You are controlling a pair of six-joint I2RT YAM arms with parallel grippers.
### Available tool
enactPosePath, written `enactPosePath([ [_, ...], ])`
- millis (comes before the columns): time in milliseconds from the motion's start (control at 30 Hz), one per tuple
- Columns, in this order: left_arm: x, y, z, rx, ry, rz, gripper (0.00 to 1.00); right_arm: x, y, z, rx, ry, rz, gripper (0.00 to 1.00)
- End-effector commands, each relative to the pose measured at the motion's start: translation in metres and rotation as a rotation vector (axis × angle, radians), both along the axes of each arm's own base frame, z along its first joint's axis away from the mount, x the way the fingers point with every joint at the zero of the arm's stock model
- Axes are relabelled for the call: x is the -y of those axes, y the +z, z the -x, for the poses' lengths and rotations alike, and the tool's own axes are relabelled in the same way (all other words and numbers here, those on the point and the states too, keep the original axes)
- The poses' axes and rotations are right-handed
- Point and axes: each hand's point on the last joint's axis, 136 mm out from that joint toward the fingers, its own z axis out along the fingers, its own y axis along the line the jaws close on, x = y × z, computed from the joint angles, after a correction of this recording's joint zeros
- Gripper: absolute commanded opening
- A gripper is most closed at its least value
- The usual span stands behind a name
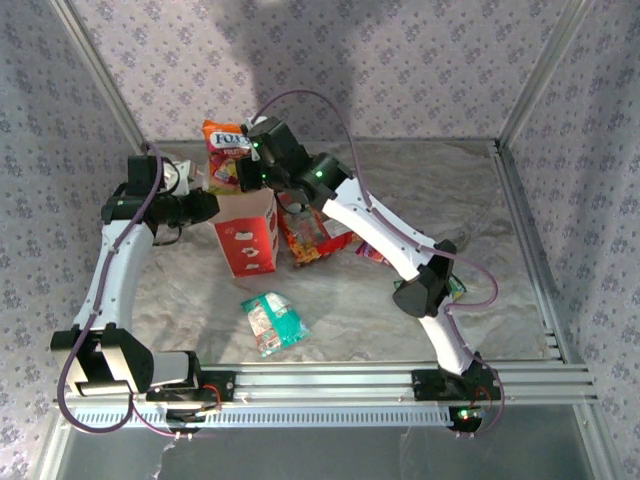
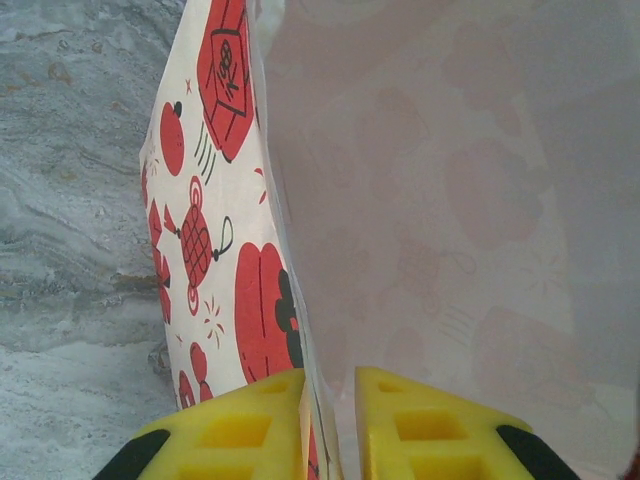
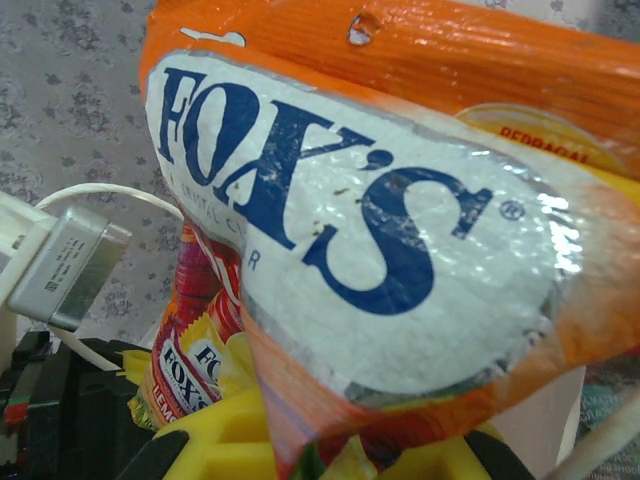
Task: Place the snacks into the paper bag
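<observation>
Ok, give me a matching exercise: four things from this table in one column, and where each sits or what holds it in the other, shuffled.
Things:
1. orange packet
2. paper bag
3. teal packet
4. red packet

States:
A. wall pinched by the left end effector
B. lying beside the bag, under the right arm
C. held up in the right end effector
D. lying alone on the table, nearest the arm bases

Pairs: 1-C, 2-A, 3-D, 4-B

Marbled grey table (image 1: 480,200) between floral-papered walls (image 1: 400,60).
</observation>
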Motion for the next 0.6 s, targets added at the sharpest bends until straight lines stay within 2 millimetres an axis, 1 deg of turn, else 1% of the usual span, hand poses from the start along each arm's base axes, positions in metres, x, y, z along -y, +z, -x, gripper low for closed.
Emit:
enactPosePath([
  [0, 0.002, 0.004, 0.003, 0.012, -0.019, -0.001, 0.20, 0.001, -0.001, -0.001, -0.018, -0.077, -0.021, 0.00],
  [167, 0.000, 0.004, 0.003, 0.016, -0.015, -0.001, 0.19, 0.005, -0.016, -0.001, -0.067, -0.110, -0.007, 0.00],
  [367, -0.001, 0.003, 0.002, 0.014, -0.008, 0.007, 0.19, 0.018, -0.026, -0.001, -0.077, -0.167, 0.047, 0.00],
  [433, -0.001, 0.004, 0.002, 0.017, -0.009, 0.011, 0.19, 0.019, -0.028, 0.000, -0.085, -0.164, 0.052, 0.00],
  [567, -0.001, 0.005, 0.002, 0.019, -0.008, 0.013, 0.19, 0.013, -0.033, 0.003, -0.104, -0.132, 0.050, 0.00],
])
